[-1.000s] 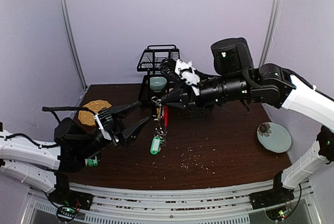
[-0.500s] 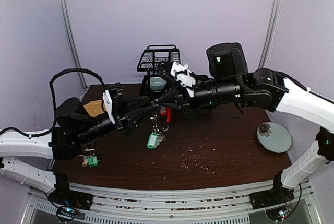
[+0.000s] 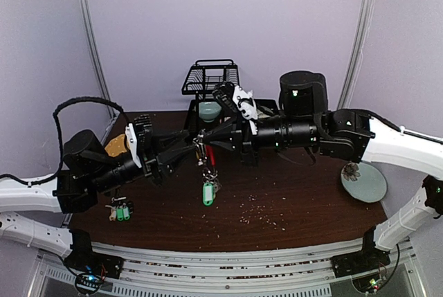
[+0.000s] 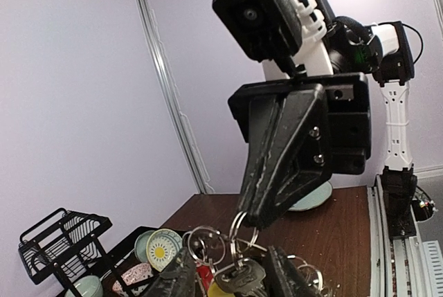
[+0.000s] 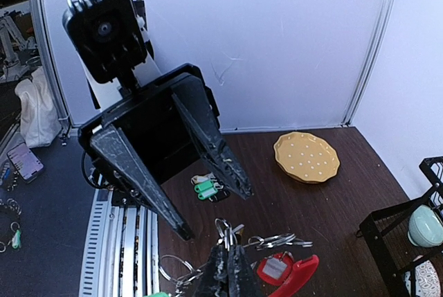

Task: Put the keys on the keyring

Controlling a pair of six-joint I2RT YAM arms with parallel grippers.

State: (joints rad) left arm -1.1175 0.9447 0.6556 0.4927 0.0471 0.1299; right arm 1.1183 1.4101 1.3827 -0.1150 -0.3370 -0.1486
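The right end effector pinches the keyring, holding it above the middle of the bench with a green tag dangling. The left end effector is spread just beside it. The bunch looks light, loose and slippery; its stiff ring wire seems the surest hold.

A black wire rack stands at the back of the dark wooden bench, with a pale green bowl beneath its top basket. A yellow dotted plate lies at the left and a pale flower-patterned plate at the right. Crumbs lie scattered near the front.
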